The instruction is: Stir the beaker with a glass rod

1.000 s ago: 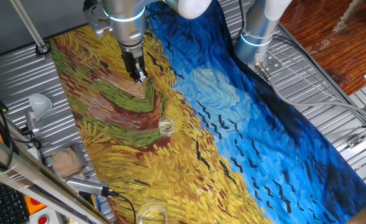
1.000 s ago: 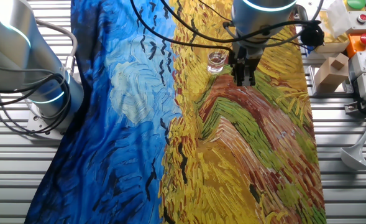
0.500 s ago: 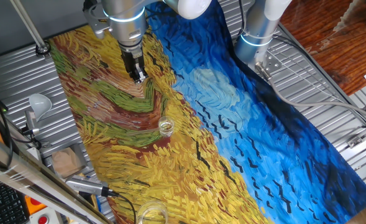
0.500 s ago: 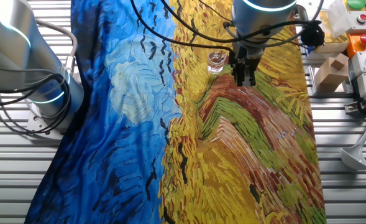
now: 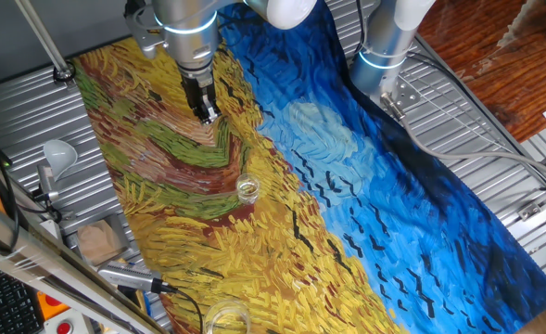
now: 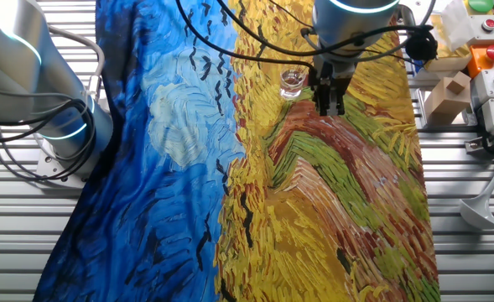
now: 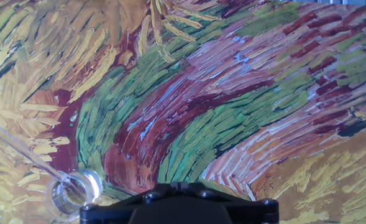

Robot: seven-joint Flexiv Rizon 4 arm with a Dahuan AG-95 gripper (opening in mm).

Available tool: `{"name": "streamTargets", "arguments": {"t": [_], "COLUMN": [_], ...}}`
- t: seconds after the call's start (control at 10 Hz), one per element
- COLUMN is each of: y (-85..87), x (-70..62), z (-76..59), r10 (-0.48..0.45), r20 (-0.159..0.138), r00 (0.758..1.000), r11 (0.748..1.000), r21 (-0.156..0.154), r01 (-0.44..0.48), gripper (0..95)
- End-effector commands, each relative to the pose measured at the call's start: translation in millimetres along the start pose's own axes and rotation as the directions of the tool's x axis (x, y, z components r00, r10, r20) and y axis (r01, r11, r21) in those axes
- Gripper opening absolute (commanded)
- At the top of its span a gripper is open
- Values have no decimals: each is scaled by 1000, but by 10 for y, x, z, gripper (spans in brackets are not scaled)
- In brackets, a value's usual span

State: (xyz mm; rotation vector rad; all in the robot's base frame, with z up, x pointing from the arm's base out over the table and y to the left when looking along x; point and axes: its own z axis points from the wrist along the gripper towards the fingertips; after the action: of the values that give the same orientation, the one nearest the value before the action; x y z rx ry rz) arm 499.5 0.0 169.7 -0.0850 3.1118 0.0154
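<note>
Pincer [image 5: 207, 115] hangs over mid-desk [image 5: 421, 223], fingers together, apparently holding nothing. Beaker [image 5: 247, 189] stands close by, on the side away from the funnel. Risk: the rod goes ungrasped; the thin, clear glass is easily missed.

A matt painted-looking cloth [image 5: 282, 176] with rough brushstroke texture covers the ribbed metal desk [image 5: 495, 130], on which the clear, glossy glass beaker [image 5: 247, 189] stands, a thin clear glass rod [image 7: 21, 152] shows in the hand view, and the hand [image 6: 329, 102] looks matt black plastic.
</note>
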Motion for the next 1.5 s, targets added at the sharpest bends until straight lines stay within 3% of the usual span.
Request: {"name": "streamTargets", "arguments": {"t": [0.1,0.5,0.7,1.2,1.5], "y": [1,1,0,24,217], "x": [0,1,-8,-308,-501], "z": [0,0,-2,-82,-53], "r10": [-16,-41,-80,-170,-176], "r20": [0,-1,3,-2,-6], "r00": [1000,999,997,985,984], "r11": [1000,999,997,985,984], "r21": [0,-4,-21,-20,-15], "r01": [16,41,80,170,176], "gripper": [0,0,0,0,0]}}
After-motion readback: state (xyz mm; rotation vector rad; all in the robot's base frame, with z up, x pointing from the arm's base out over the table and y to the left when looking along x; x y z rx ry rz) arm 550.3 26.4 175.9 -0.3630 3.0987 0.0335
